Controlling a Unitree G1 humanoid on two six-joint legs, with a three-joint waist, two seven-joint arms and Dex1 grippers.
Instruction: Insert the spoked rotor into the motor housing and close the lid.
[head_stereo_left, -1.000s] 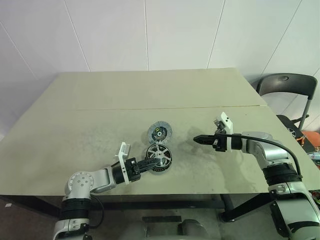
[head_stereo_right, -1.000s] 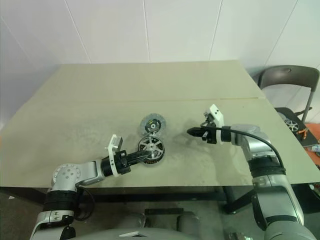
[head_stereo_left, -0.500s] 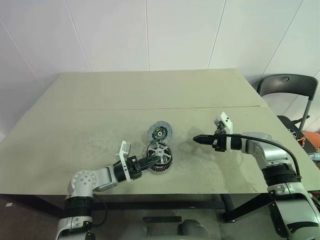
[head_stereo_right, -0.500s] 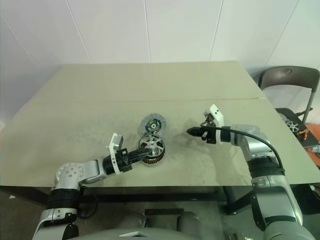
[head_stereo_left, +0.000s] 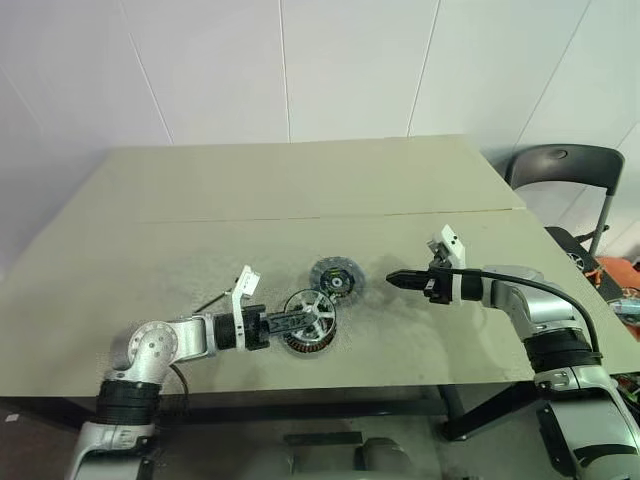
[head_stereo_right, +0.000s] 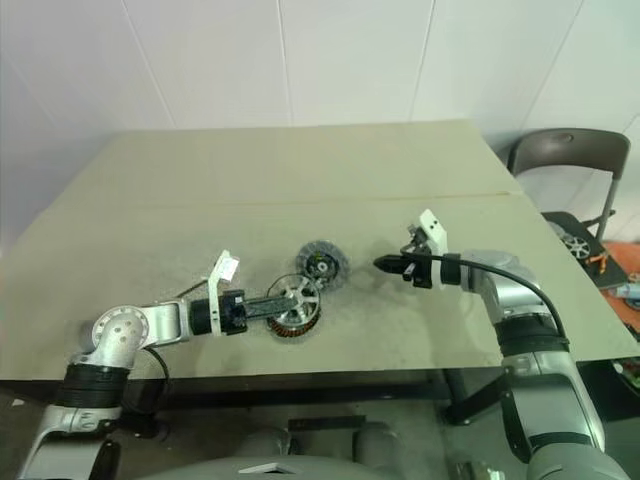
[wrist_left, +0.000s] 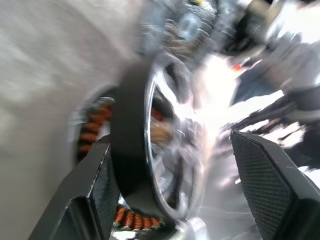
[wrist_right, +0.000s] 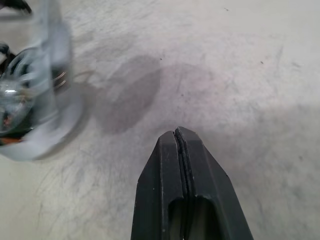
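My left pincer (head_stereo_left: 300, 322) stands wide around the spoked rotor (head_stereo_left: 311, 312), one finger (wrist_left: 97, 197) just beside its dark rim and the other well clear. The rotor leans on edge over the copper windings (head_stereo_left: 303, 344), near the table's (head_stereo_left: 200, 200) near edge, its open face turned toward the far right. The lid (head_stereo_left: 335, 277) lies flat just beyond. I judge the rotor may topple or roll off the copper windings. My right pincer (head_stereo_left: 392, 279) hovers right of the lid, pinched together, empty.
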